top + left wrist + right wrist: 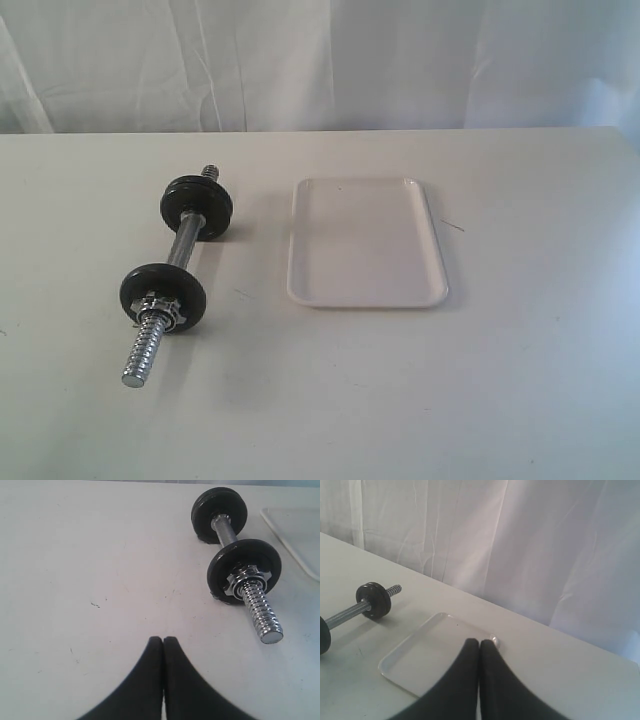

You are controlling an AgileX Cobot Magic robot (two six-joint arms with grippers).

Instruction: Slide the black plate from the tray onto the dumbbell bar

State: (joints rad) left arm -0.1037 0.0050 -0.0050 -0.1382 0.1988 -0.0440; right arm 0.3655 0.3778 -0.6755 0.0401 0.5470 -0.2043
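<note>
The dumbbell bar (183, 245) lies on the table left of the white tray (365, 240), its threaded end toward the front. Three black plates sit on it: one near the front (163, 292) behind a silver star nut (160, 312), two at the far end (196, 207). No disc lies in the tray. My left gripper (163, 639) is shut and holds nothing, hovering over bare table short of the bar (255, 607) and the front plate (245, 570). My right gripper (479, 641) is shut and holds nothing, high above the table short of the tray (420, 655). Neither gripper shows in the exterior view.
A white curtain (320, 60) hangs behind the table's back edge. Bare tabletop (400, 400) stretches in front of the bar and tray and to the tray's right. The tray's corner (295, 530) shows beyond the bar in the left wrist view.
</note>
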